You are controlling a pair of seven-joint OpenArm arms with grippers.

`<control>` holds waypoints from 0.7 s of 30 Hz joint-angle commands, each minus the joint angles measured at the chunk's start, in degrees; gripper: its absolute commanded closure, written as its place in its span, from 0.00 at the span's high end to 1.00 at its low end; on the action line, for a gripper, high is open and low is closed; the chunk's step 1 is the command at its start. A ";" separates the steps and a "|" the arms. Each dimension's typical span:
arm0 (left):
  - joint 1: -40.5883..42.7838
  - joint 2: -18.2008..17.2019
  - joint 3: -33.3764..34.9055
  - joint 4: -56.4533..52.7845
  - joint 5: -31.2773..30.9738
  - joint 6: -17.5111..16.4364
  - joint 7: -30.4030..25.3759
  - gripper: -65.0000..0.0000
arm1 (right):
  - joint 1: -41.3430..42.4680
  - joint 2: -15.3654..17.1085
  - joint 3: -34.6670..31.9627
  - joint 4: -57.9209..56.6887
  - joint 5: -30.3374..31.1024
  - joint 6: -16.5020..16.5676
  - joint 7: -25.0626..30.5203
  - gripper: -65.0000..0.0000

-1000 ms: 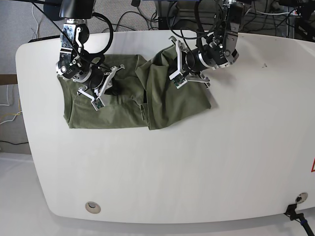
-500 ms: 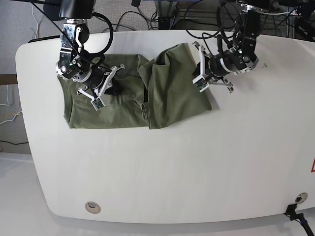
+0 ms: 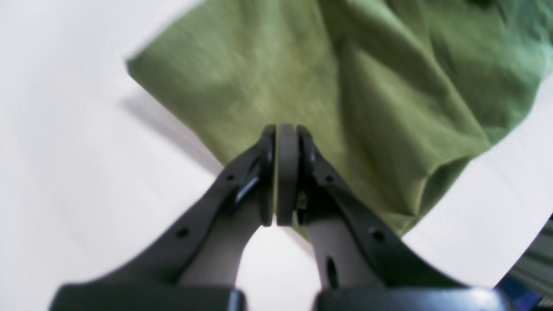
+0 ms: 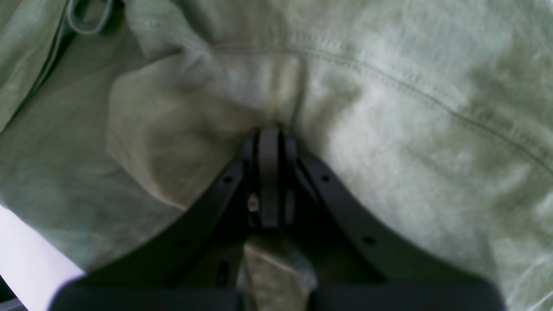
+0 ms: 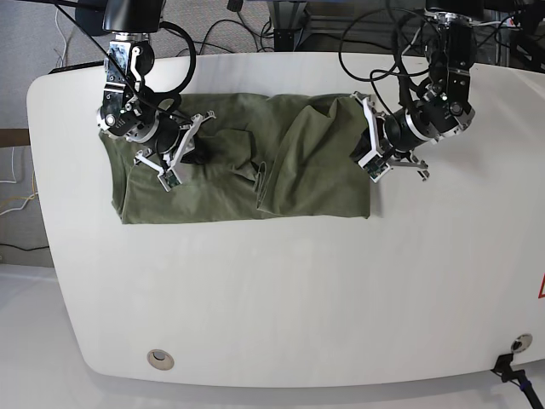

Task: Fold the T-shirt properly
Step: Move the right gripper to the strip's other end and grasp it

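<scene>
left claw [image 3: 286, 181] closed, seemingly empty | right claw [image 4: 268, 172] pinching T-shirt [image 5: 213, 183]

Both arms reach down from the far edge. The left arm [image 5: 443, 77] descends on the right of the base view, its wrist bent so that the left hand [image 5: 368, 162] points sideways and low toward the middle. In the left wrist view [image 3: 283, 172] its two dark jaws are pressed flat together with no gap. The right arm [image 5: 123, 68] comes down on the base view's left, its wrist tilted so that the right hand [image 5: 174, 158] angles downward and toward the centre. In the right wrist view [image 4: 268, 172] its jaws are likewise closed tightly, tips pressed together.
</scene>
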 commanded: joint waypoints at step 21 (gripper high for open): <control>4.12 2.32 17.67 0.12 -0.99 -0.08 -1.64 0.00 | -0.22 0.37 -0.08 0.19 -1.69 0.03 -2.88 0.00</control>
